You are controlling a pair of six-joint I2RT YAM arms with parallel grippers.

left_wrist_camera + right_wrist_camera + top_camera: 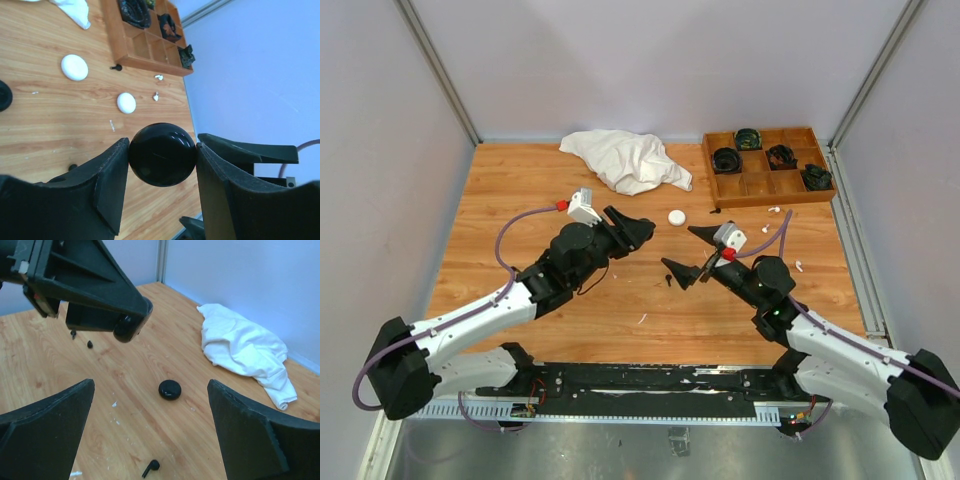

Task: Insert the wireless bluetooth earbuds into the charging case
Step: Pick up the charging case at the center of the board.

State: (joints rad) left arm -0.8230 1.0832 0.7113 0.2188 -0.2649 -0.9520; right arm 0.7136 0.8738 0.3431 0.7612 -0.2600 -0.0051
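Note:
My left gripper (162, 148) is shut on a glossy black round charging case (161, 155), held above the table near the middle (638, 232). My right gripper (150, 385) stands wide open and holds nothing, just right of the left one (685, 250). Below it a second black case (170, 389) and a black stemmed earbud (151, 468) lie on the wood. Two white cases (74, 67) (126, 102) and two white earbuds (158, 77) (155, 96) lie toward the tray. Another black earbud (116, 67) lies by the tray's edge.
A wooden compartment tray (767, 190) with coiled black items stands at the back right. A crumpled white cloth (625, 160) lies at the back centre. Two more black earbuds (90, 344) (73, 333) lie under the left arm. White specks dot the wood.

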